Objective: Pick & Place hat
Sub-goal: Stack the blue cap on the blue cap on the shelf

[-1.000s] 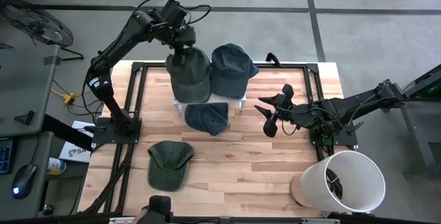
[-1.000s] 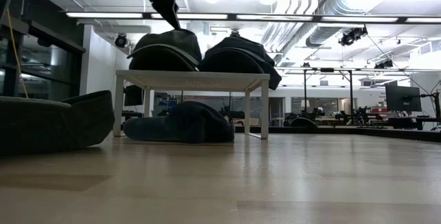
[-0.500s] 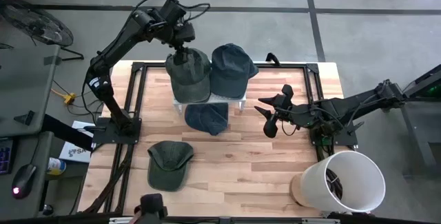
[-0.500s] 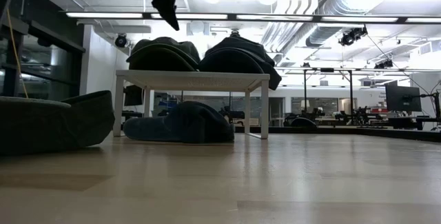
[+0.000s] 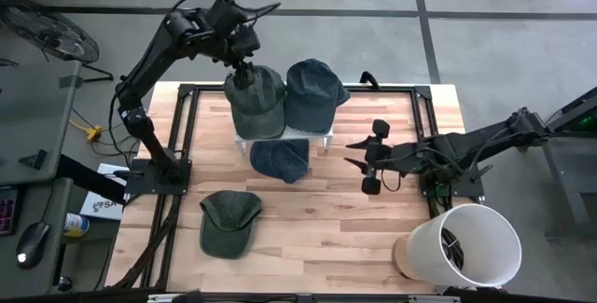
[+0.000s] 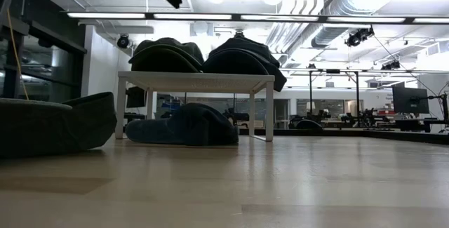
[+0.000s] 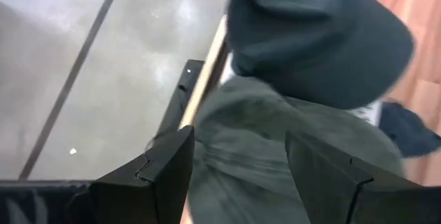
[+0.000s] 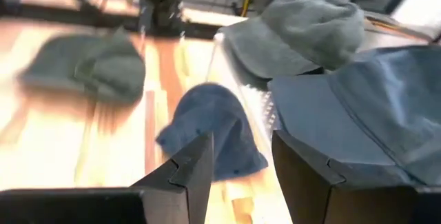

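The low view shows the white stand [image 6: 194,82] raising two caps. The left pincer [image 5: 244,57], spread and empty, hangs just above the grey-green cap [image 5: 255,101] resting there.

Grey concrete floor [image 5: 373,5]; ceiling strip lights [image 6: 210,16].

bare wood right of the white stand [image 5: 283,133] (two caps on top) — bucket [image 5: 464,244] blocks corner

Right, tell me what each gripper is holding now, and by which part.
Nothing is held. The left gripper is open above the green hat on the white stand; the right gripper is open over the table.
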Motion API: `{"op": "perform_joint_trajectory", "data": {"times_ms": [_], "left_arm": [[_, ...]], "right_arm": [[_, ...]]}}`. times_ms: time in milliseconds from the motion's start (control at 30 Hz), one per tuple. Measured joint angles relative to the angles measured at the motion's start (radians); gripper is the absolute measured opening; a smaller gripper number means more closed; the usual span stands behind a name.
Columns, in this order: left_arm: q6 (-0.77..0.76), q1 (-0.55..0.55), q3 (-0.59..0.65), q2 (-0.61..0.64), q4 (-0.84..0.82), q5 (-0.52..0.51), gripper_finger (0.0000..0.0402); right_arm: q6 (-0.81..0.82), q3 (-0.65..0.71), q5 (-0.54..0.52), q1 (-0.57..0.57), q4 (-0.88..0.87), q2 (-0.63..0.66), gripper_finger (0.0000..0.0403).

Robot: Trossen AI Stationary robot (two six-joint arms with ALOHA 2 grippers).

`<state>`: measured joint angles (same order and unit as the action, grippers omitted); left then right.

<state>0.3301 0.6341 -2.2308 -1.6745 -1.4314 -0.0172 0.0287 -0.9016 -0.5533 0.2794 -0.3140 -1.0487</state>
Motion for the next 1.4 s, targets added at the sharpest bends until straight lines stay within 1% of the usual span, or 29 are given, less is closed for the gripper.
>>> {"op": "perform_joint_trajectory", "data": {"times_ms": [133,233,433,600,767,867,1000,1100,1233,1400], "left_arm": [[-0.075,-0.077,-0.048,0.0,-0.084,-0.044,0.0222],[-0.138,-0.129,-0.067,0.003,-0.147,-0.076,0.0222],[-0.237,-0.248,-0.057,0.061,-0.14,-0.077,0.0222],[-0.311,-0.346,-0.057,0.114,-0.14,-0.089,0.0222],[-0.346,-0.433,-0.057,0.15,-0.14,-0.117,0.0222],[-0.368,-0.471,-0.057,0.155,-0.14,-0.128,0.0222],[-0.373,-0.506,-0.056,0.155,-0.14,-0.13,0.0222],[-0.372,-0.519,-0.056,0.155,-0.14,-0.131,0.0222],[-0.373,-0.519,-0.056,0.155,-0.14,-0.13,0.0222],[-0.379,-0.517,-0.056,0.155,-0.14,-0.133,0.0222]], "right_arm": [[-0.079,0.0,0.072,0.0,-0.023,-0.028,0.0142],[-0.095,0.0,0.112,0.002,-0.023,-0.077,0.0142],[-0.129,0.0,0.188,0.002,-0.018,-0.22,0.0142],[-0.159,0.0,0.198,0.002,0.037,-0.343,0.0146],[-0.236,0.0,0.158,0.002,0.177,-0.48,0.0168],[-0.265,0.0,0.115,-0.005,0.272,-0.562,0.0195],[-0.326,0.0,0.102,-0.029,0.394,-0.673,0.0234],[-0.356,0.0,0.04,-0.042,0.461,-0.745,0.0254],[-0.37,0.0,-0.045,-0.065,0.522,-0.816,0.0261],[-0.37,0.0,-0.025,-0.094,0.591,-0.866,0.0259]]}}
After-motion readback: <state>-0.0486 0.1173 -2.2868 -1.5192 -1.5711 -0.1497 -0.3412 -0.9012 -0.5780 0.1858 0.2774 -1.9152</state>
